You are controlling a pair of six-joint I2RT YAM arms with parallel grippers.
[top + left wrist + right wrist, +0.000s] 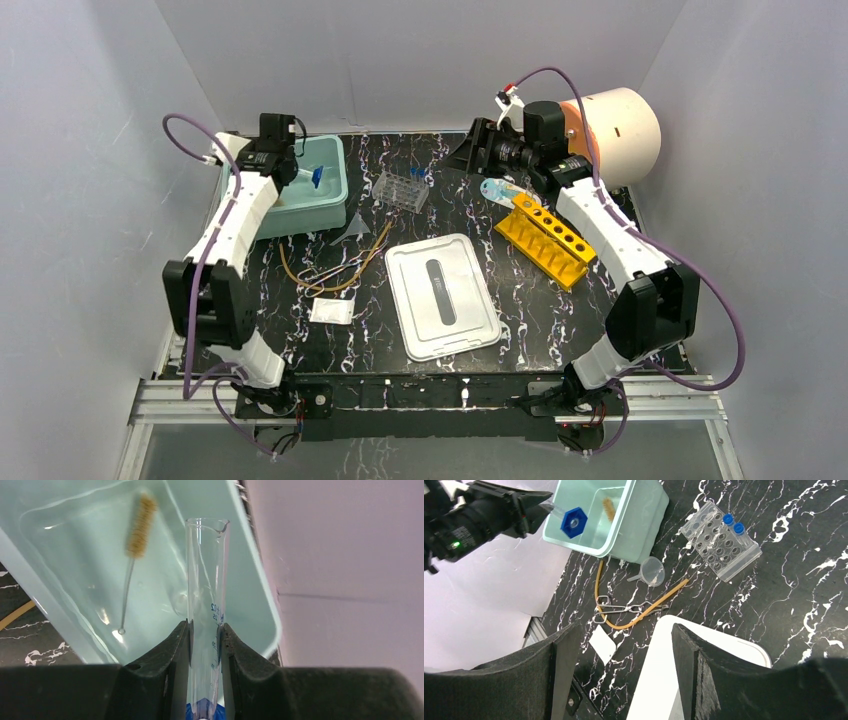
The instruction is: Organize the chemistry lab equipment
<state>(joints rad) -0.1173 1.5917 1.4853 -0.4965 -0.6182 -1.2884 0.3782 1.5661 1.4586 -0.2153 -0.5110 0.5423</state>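
Note:
My left gripper [288, 165] is shut on a clear graduated cylinder [206, 575] with a blue hexagonal base [572, 522]. It holds the cylinder above the pale green bin [310, 215]. A bristle brush [140, 525] lies inside the bin. My right gripper [624, 632] is open and empty, high over the back of the table [470, 150]. On the table lie a clear funnel [651, 571], tan tubing [644, 612], metal tongs [624, 609] and a white packet [603, 644]. A clear rack [721, 542] holds two blue-capped tubes. A yellow rack [546, 238] stands at the right.
A white lid [441, 295] lies flat at the table's middle front. The big cream drum [620, 135] lies at the back right behind the right arm. A flat blue-and-white patterned thing lies next to the yellow rack. White walls enclose the table.

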